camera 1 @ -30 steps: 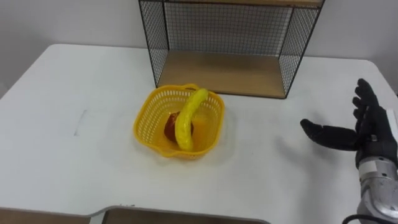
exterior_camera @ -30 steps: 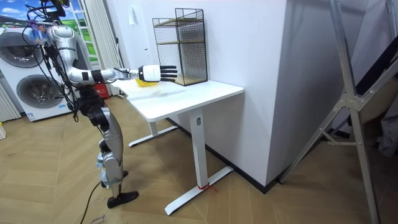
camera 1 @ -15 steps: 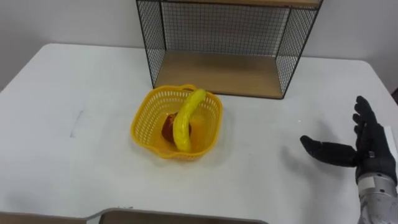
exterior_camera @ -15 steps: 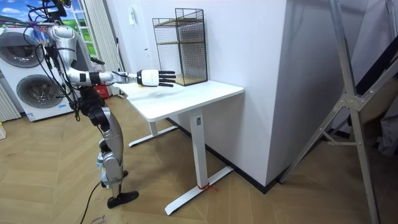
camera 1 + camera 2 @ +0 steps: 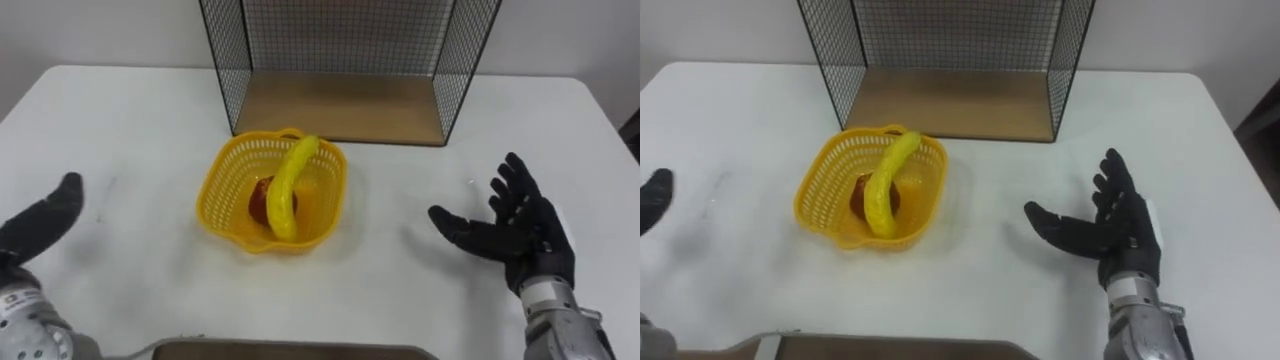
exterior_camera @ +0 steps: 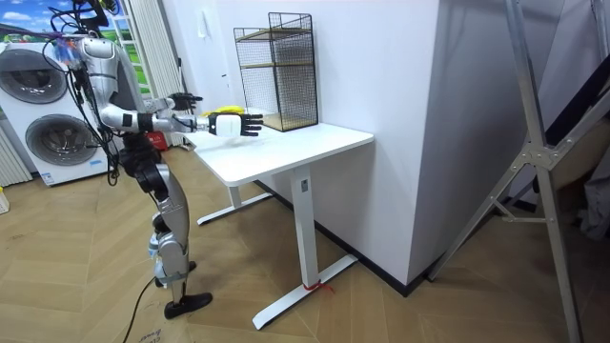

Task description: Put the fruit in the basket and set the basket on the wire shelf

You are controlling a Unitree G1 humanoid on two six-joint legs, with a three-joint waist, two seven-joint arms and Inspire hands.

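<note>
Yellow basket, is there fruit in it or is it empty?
Fruit is in it: a banana leans inside the yellow basket, its tip at the rim, with a red fruit beneath.

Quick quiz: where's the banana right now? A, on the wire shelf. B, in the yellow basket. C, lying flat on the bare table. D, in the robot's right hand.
B: the long yellow banana leans inside the yellow plastic mesh basket beside a red fruit, on the white table in front of the black wire shelf; the right hand is open and empty.
</note>
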